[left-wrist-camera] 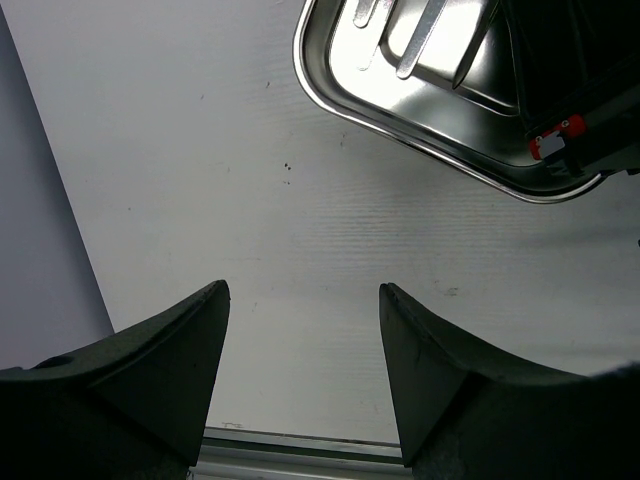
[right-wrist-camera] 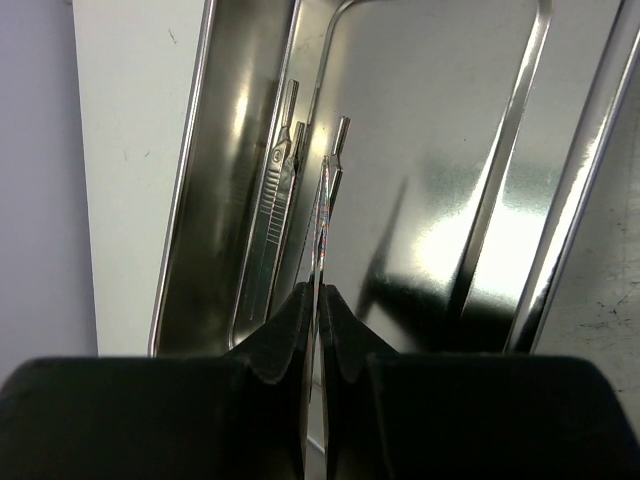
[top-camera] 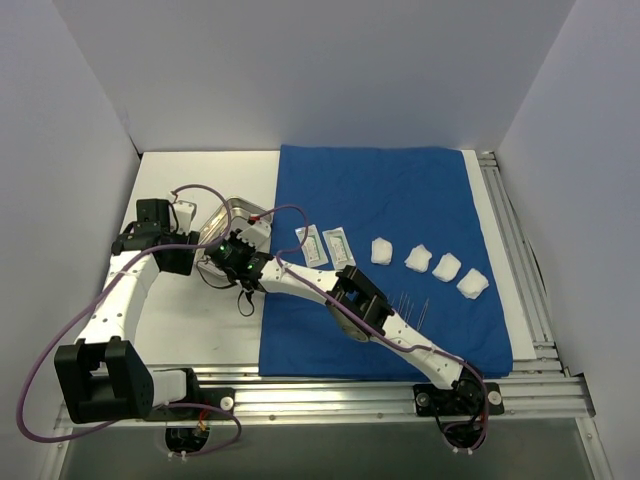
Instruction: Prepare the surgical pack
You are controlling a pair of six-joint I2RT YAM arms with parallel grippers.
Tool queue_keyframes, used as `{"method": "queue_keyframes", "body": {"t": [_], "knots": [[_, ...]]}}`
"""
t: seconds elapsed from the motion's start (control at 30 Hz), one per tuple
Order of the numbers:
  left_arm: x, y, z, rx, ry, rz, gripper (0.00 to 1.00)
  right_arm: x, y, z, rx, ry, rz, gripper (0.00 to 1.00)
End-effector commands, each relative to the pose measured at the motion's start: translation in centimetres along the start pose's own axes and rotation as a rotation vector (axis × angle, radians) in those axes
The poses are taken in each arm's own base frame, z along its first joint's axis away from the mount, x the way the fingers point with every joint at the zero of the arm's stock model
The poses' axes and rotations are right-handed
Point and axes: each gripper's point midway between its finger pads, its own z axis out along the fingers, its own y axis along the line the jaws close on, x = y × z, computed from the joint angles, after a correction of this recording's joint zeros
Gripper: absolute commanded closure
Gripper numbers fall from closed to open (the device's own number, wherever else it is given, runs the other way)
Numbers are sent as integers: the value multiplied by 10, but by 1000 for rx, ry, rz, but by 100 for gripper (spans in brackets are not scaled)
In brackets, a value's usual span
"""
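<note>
White tabletop (top-camera: 200, 335) from above: the right pincer (top-camera: 235, 245) hangs over the steel tray (top-camera: 222, 210), its arm crossing the blue drape (top-camera: 400, 200). The left pincer (top-camera: 178, 222) sits just beside the tray.

Left wrist: fingers (left-wrist-camera: 170, 350) spread wide, holding nothing, with the tray ahead to the right.

Right wrist: fingers (right-wrist-camera: 290, 330) pinched shut on a thin metal instrument (right-wrist-camera: 325, 190) above the tray. A second instrument (right-wrist-camera: 270, 215) lies just left.
</note>
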Motion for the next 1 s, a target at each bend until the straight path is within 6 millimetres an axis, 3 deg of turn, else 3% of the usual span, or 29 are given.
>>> {"method": "queue_keyframes", "body": {"t": [0.0,0.17,0.37,0.57,0.77,0.87,0.9,0.97], "knots": [[-13,3,-4,-2,-59,-7,29,-9,-7,4,33,-61,-4,100],[-13,3,-4,0,-60,-7,29,-12,-6,6,34,-67,2,89],[-15,3,-7,2,-70,-8,29,-15,-5,5,29,-68,11,86],[-16,3,-8,6,-73,-6,29,-30,27,-7,-56,-97,-3,85],[-18,5,-13,1,-84,-7,29,-64,59,-32,-125,-154,-26,85],[-23,6,-17,-1,-95,-2,29,-90,83,-57,-199,-178,-52,84],[-23,7,-18,-1,-96,-2,29,-113,107,-78,-266,-198,-66,83],[-28,7,-21,1,-110,3,29,-122,102,-90,-281,-196,-130,82]]}}
